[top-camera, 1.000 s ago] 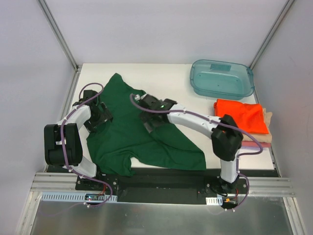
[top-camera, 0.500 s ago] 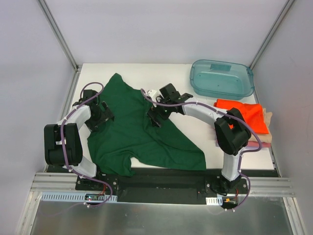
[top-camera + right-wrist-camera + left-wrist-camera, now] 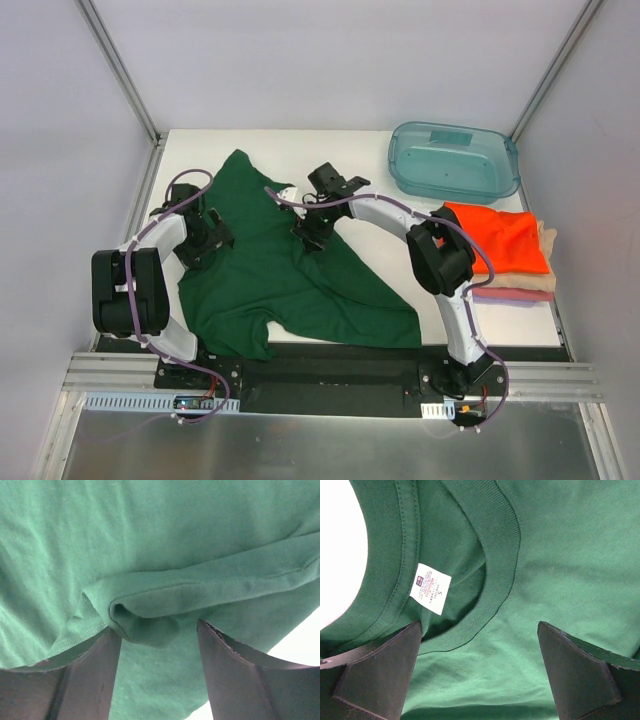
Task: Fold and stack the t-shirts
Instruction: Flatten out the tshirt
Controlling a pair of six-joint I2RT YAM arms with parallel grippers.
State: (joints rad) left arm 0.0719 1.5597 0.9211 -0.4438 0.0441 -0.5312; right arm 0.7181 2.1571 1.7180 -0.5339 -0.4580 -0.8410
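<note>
Right claw (image 3: pixel 156 630) apart, straddling a fold (image 3: pixel 145 620) of green t-shirt (image 3: pixel 150 540); left claw (image 3: pixel 479 625) wide over collar (image 3: pixel 495 570). Seat deep, catch both layers.

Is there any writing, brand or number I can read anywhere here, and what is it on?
"S": on the small white sewn-in label inside the collar of the dark green cloth t-shirt.
That label's red logo square and its other printed lines: too small to read.
Nothing else legible in any view.
</note>
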